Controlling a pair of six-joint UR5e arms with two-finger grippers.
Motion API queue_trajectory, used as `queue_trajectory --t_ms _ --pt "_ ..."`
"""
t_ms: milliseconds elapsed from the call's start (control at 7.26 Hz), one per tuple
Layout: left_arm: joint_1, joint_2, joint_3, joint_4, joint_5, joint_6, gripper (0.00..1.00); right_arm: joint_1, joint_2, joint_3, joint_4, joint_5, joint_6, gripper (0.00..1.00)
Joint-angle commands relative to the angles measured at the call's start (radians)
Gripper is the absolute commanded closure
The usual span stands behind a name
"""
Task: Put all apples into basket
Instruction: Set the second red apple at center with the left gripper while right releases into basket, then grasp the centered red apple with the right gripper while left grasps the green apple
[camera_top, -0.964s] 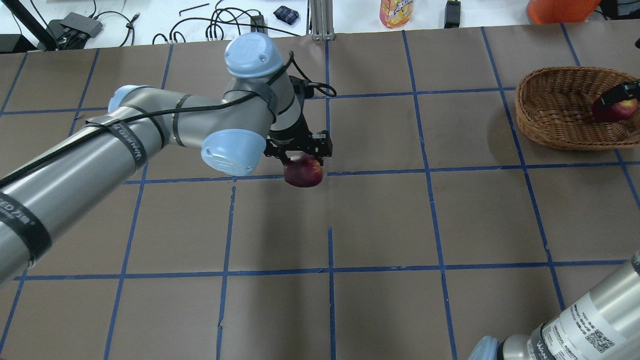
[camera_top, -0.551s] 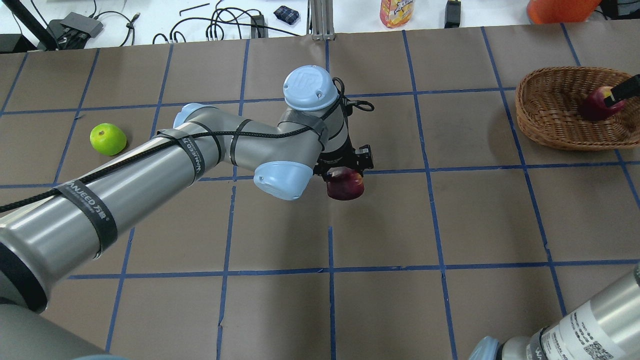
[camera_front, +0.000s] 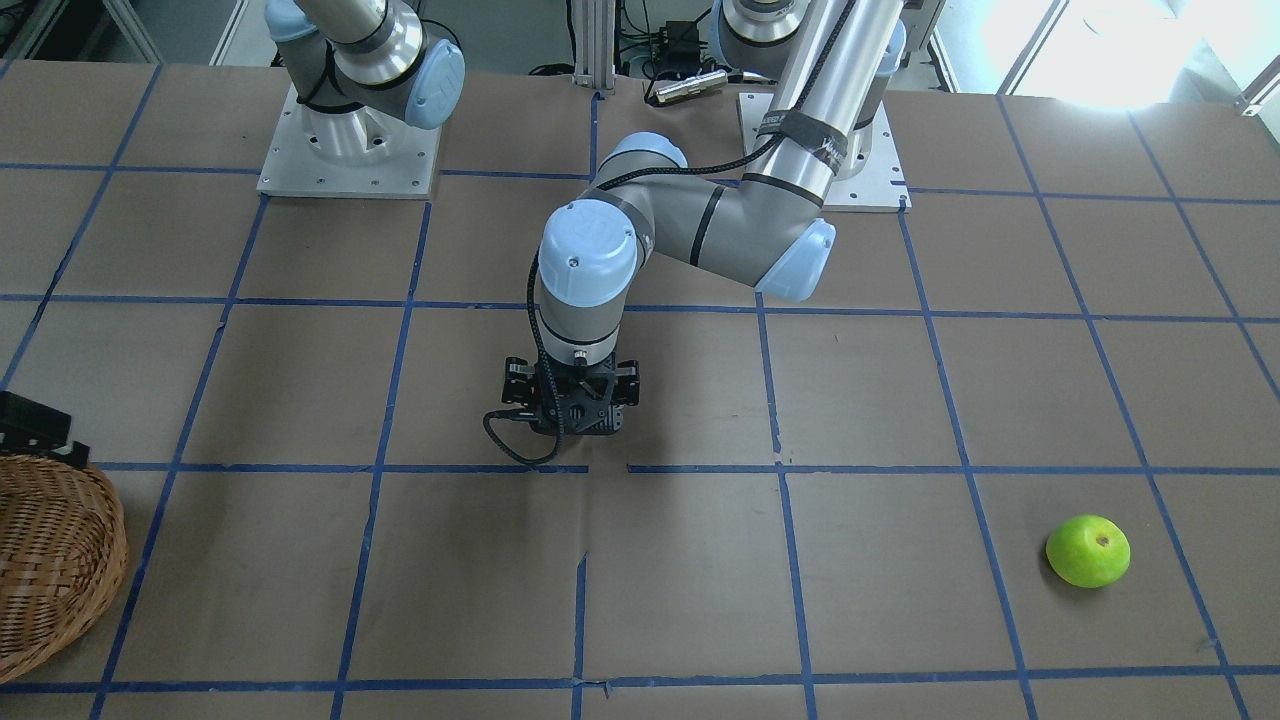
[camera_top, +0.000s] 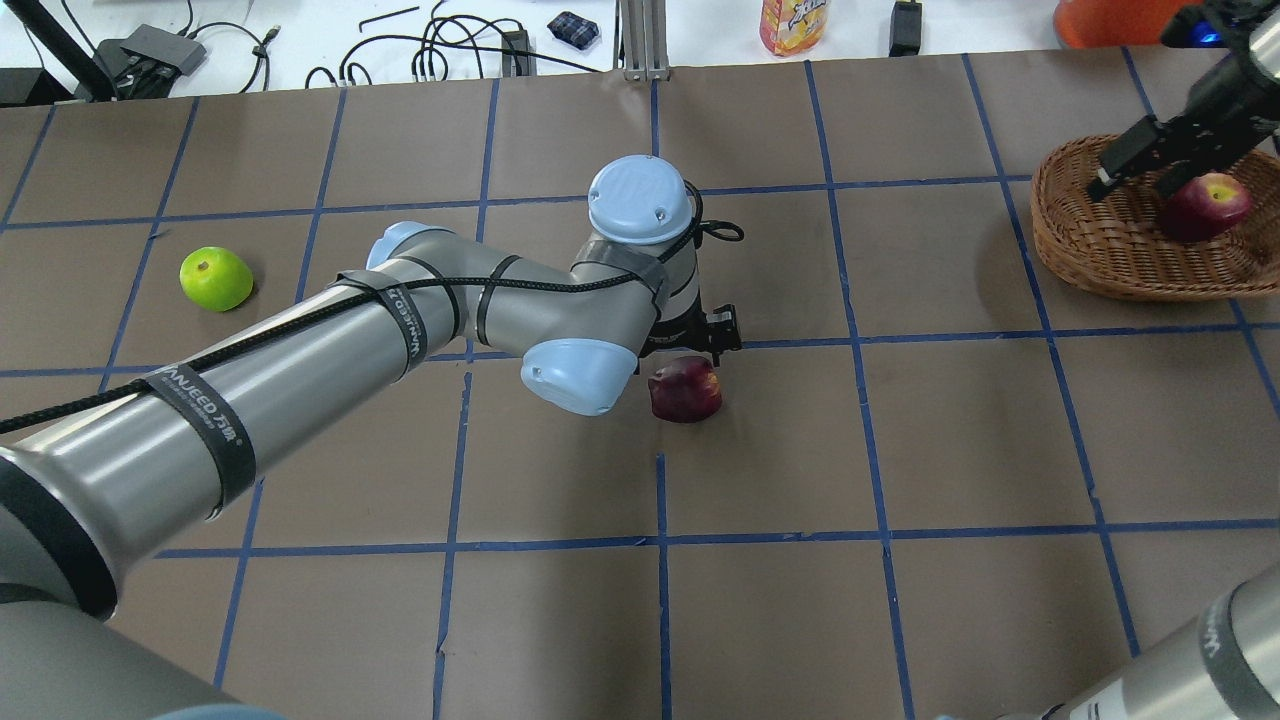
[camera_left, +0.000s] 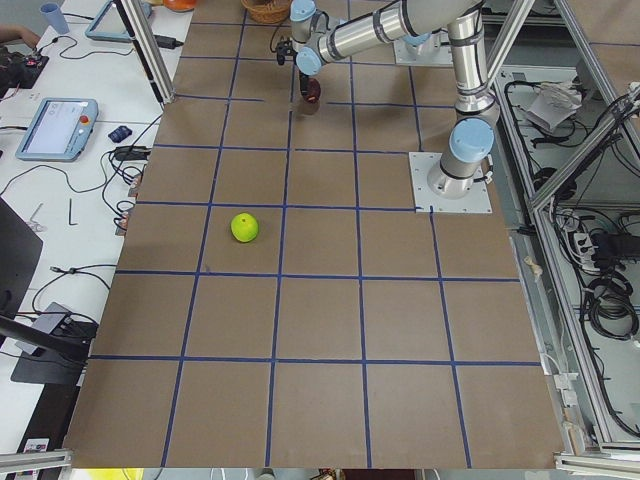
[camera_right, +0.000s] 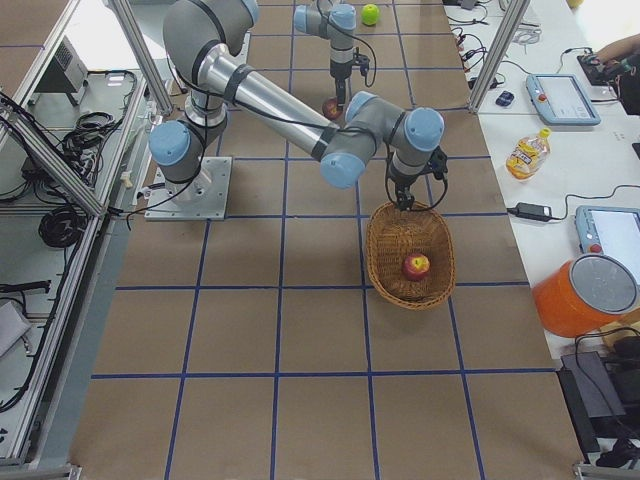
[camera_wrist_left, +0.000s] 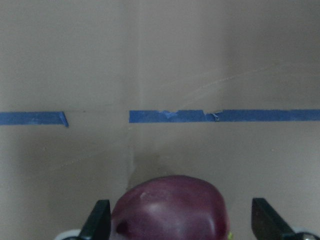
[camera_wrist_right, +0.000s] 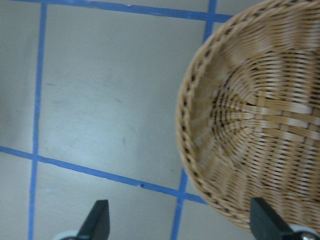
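Note:
The maroon apple (camera_top: 685, 388) sits on the table's middle, between the wide-apart fingers of my open left gripper (camera_top: 702, 345); the left wrist view shows it (camera_wrist_left: 170, 207) low between the fingertips (camera_wrist_left: 100, 220). The red apple (camera_top: 1205, 205) lies in the wicker basket (camera_top: 1095, 255) at the far right. My right gripper (camera_top: 1135, 188) is open and empty, above the basket's left rim (camera_wrist_right: 187, 115). The green apple (camera_top: 215, 278) lies alone at the far left; it also shows in the front view (camera_front: 1088, 550).
A yellow bottle (camera_top: 793, 25), an orange container (camera_top: 1120, 20) and cables (camera_top: 440, 50) lie beyond the table's far edge. Blue tape lines grid the brown table (camera_top: 980, 440). The left arm's wrist (camera_top: 580, 375) hangs beside the maroon apple.
My left arm moved right with the maroon apple, lowered it and opened; the apple now rests on the table. My right gripper let go of the red apple and drew back over the basket's rim.

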Motion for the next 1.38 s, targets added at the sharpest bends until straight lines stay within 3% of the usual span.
queue_trajectory --t_ms 0,413,551,689,826,1240 --pt "0.187 0.083 -0.001 -0.123 0.007 0.189 0.0 0.197 -0.118 0.135 0.004 0.002 0.328 0.0" --pt "0.55 0.122 0.011 -0.134 0.018 0.779 0.0 0.54 -0.17 0.342 -0.3 -0.037 0.746 0.0" --pt "0.642 0.115 0.026 -0.124 0.114 0.959 0.0 0.622 -0.163 0.39 -0.424 -0.103 0.795 0.0" --pt "0.721 0.08 0.077 -0.11 0.141 1.161 0.0 0.658 -0.149 0.442 -0.474 -0.103 0.858 0.0" --pt "0.773 0.038 0.123 -0.108 0.144 1.221 0.0 0.684 -0.134 0.468 -0.559 -0.103 0.927 0.0" --pt "0.862 -0.081 0.197 -0.107 0.139 1.249 0.0 0.792 -0.025 0.454 -0.669 -0.105 1.078 0.0"
